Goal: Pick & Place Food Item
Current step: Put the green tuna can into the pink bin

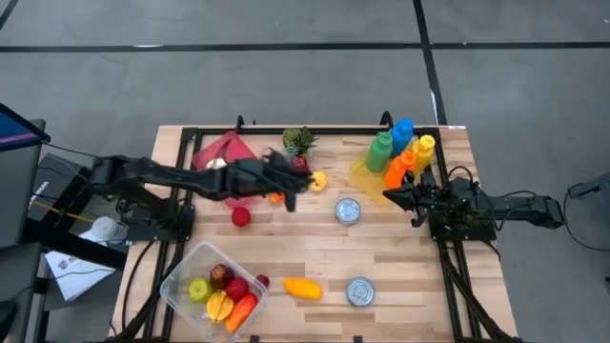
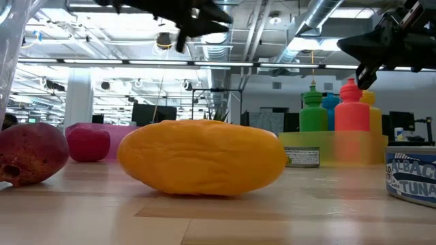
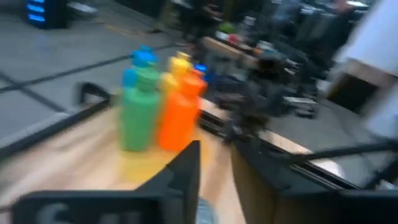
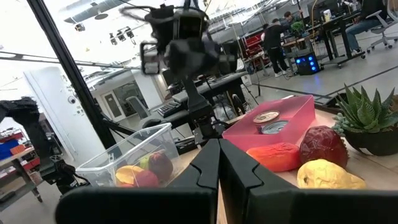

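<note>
The left claw [image 1: 294, 181] hangs above the wooden tabletop [image 1: 400, 267], fingers narrowly parted and holding nothing. At its 3 o'clock lies a yellow lemon-shaped food item [image 1: 318, 179]. The right claw [image 1: 391, 196], closed and empty, waits by the coloured plastic bottles [image 1: 400, 151].

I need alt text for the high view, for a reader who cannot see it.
A wooden table seen from above: the left gripper reaches over scattered toy fruit, the right gripper waits beside coloured plastic bottles. A clear plastic bin holds more fruit.
</note>
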Motion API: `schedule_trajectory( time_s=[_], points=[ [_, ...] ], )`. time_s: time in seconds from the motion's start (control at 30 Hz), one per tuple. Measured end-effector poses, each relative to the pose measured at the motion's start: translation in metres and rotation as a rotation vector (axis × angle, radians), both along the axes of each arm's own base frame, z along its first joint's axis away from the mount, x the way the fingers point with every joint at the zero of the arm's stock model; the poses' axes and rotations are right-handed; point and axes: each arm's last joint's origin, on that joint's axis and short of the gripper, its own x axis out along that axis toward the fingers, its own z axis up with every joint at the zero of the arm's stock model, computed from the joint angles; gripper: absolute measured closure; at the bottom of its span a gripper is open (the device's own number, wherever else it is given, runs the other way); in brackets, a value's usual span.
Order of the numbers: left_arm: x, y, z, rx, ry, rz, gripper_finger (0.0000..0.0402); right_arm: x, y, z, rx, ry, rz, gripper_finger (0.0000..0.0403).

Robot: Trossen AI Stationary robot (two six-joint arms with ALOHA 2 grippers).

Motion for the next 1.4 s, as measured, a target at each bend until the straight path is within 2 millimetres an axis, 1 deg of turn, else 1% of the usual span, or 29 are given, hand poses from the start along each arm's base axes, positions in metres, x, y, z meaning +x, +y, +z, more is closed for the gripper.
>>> schedule_trajectory(
  time_s=[0.17,0.27,0.33,0.43,0.53,0.67,0.8,0.93,1.07,1.2,1.3,1.4],
  points=[
    [0.034,-0.012,-0.036,-0.013,-0.027,-0.139,0.0225,0.0,0.0,0.0,0.0,0.0,0.0,0.0403],
    [0.049,-0.019,-0.054,-0.006,-0.076,-0.18,0.0164,0.0,0.0,0.0,0.0,0.0,0.0,0.0403],
    [0.058,-0.023,-0.067,0.045,-0.055,-0.196,0.0123,0.0,0.0,0.0,0.0,0.0,0.0,0.0403],
    [0.075,-0.026,-0.076,0.12,0.002,-0.215,0.0074,0.0,0.0,0.0,0.0,0.0,0.0,0.0403],
    [0.097,-0.025,-0.078,0.163,0.071,-0.222,0.0042,0.0,0.0,0.0,0.0,-0.002,0.0,0.0403],
    [0.125,-0.021,-0.079,0.239,0.192,-0.235,0.0028,0.0,0.0,0.0,0.0,-0.001,0.0,0.0403],
    [0.144,-0.013,-0.085,0.287,0.25,-0.237,0.0029,0.0,0.0,0.0,0.0,0.0,0.0,0.0403],
    [0.153,-0.005,-0.097,0.268,0.268,-0.22,0.0033,0.0,0.0,0.0,0.0,0.0,-0.001,0.0403],
    [0.156,0.0,-0.117,0.195,0.288,-0.226,0.0034,0.0,0.0,0.0,0.0,0.0,-0.001,0.0403],
    [0.161,0.0,-0.138,0.19,0.3,-0.229,0.0034,0.0,0.0,0.0,0.0,0.0,0.0,0.0403],
    [0.164,0.0,-0.146,0.183,0.275,-0.224,0.0034,0.0,0.0,0.0,0.0,-0.001,0.0,0.0403],
    [0.165,0.0,-0.157,0.16,0.295,-0.211,0.0034,0.0,0.0,0.0,0.0,0.0,-0.001,0.0403]
  ],
)
